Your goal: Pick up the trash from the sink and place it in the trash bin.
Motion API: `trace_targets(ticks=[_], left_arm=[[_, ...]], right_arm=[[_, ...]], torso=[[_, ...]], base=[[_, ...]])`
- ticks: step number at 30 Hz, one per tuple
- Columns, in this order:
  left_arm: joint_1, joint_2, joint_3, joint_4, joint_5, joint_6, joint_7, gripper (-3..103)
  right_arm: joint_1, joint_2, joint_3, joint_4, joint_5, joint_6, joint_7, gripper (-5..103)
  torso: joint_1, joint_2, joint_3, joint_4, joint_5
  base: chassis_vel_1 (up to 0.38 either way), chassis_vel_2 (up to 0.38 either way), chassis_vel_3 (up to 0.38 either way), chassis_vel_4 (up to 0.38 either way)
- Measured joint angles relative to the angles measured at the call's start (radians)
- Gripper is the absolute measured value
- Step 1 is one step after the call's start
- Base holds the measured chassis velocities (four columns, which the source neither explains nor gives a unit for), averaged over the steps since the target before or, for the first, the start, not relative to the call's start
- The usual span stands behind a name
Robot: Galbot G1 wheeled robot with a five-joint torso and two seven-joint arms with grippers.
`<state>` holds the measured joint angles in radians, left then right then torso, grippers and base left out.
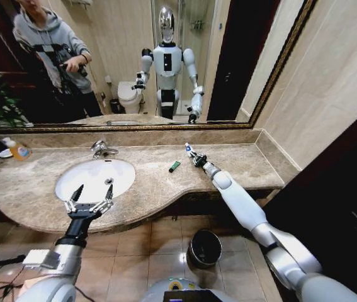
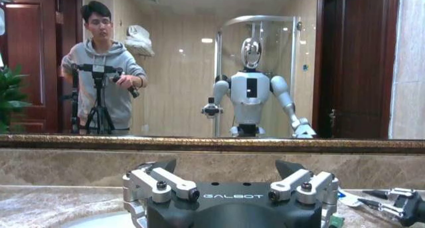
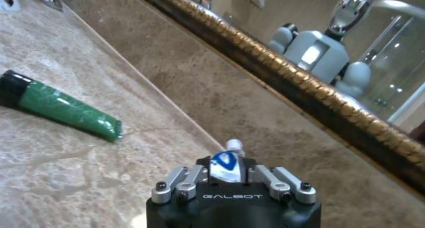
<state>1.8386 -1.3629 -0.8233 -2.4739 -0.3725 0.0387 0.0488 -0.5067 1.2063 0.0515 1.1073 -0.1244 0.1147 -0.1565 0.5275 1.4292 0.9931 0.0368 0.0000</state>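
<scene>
beside the green tube point(image 1: 174, 166), right gripper point(image 1: 189, 150) pinches a white tube point(image 3: 228, 163).

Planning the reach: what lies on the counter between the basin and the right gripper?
The green tube on the marble, seen in head view, between basin and right gripper.

**Arm and gripper pose**

The left arm was held forward and raised, its left gripper point(image 1: 92, 191) spread wide with the fingertips point(image 1: 77, 190) pointing up and away. The right arm was stretched out straight and forward, and the right gripper point(image 3: 228, 164) was clamped on a small white and blue tube point(image 3: 226, 161).
</scene>
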Motion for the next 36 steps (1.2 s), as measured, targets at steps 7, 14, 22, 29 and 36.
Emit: trace_targets(ticks=[7,14,22,29,36], left_arm=[[0.000,0.000,0.000,0.000,0.000,0.000,0.000,100],[0.000,0.000,0.000,0.000,0.000,0.000,0.000,100],[0.000,0.000,0.000,0.000,0.000,0.000,0.000,100],[0.000,0.000,0.000,0.000,0.000,0.000,0.000,100],[0.000,0.000,0.000,0.000,0.000,0.000,0.000,100]], right_arm=[[-0.016,-0.022,0.004,0.025,-0.019,0.008,-0.004,51],[0.000,-0.025,-0.002,-0.017,-0.058,0.027,-0.003,79],[0.057,-0.013,-0.039,-0.075,-0.069,0.039,0.014,101],[0.096,0.004,-0.054,-0.110,-0.085,0.038,0.002,84],[0.111,-0.010,-0.075,-0.121,-0.082,0.029,-0.022,68]], torso=[[0.000,0.000,0.000,0.0000,0.0000],[0.000,0.000,0.000,0.0000,0.0000],[0.000,0.000,0.000,0.0000,-0.0001],[0.000,0.000,0.000,0.0001,0.0000],[0.000,0.000,0.000,0.0000,-0.0001]], base=[[0.000,0.000,0.000,0.000],[0.000,0.000,0.000,0.000],[0.000,0.000,0.000,0.000],[0.000,0.000,0.000,0.000],[0.000,0.000,0.000,0.000]])
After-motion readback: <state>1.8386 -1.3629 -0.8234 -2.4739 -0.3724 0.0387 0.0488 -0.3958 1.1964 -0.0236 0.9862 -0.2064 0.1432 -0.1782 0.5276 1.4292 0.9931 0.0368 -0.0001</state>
